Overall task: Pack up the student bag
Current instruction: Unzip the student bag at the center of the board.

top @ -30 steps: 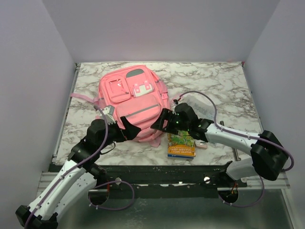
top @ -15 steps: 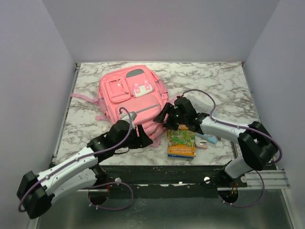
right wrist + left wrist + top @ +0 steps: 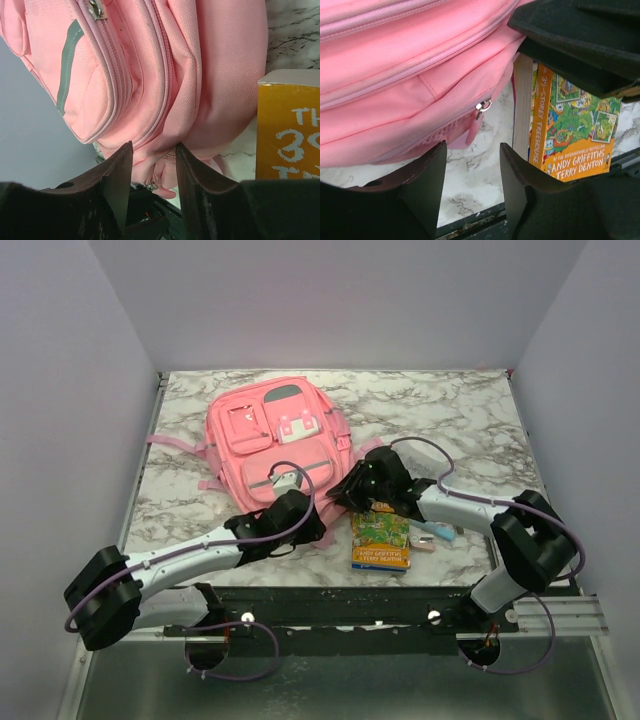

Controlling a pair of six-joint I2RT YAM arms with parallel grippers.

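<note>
The student bag (image 3: 275,435) lies flat, front up, on the left half of the marble table (image 3: 450,420). It is soft pink fabric with stitched front pockets, a grey strip (image 3: 67,65) on one pocket, a white patch (image 3: 298,427) and a pink strap (image 3: 165,440) trailing off its left side. A metal zipper pull (image 3: 482,105) hangs at its near edge.

The left end effector (image 3: 472,150) stands at a middling gap at that near edge; bare table shows between its fingers and nothing is pinched. The right end effector (image 3: 150,150) is set narrower against the bag's lower right corner, with pink fabric between its fingers; I cannot tell whether it grips.

Both arms cover the bag's near edge in the top view. A book (image 3: 380,538) lies just beside the bag, its top hidden under the right arm. A small blue and pink thing (image 3: 440,533) beside the book is too small to identify.
</note>
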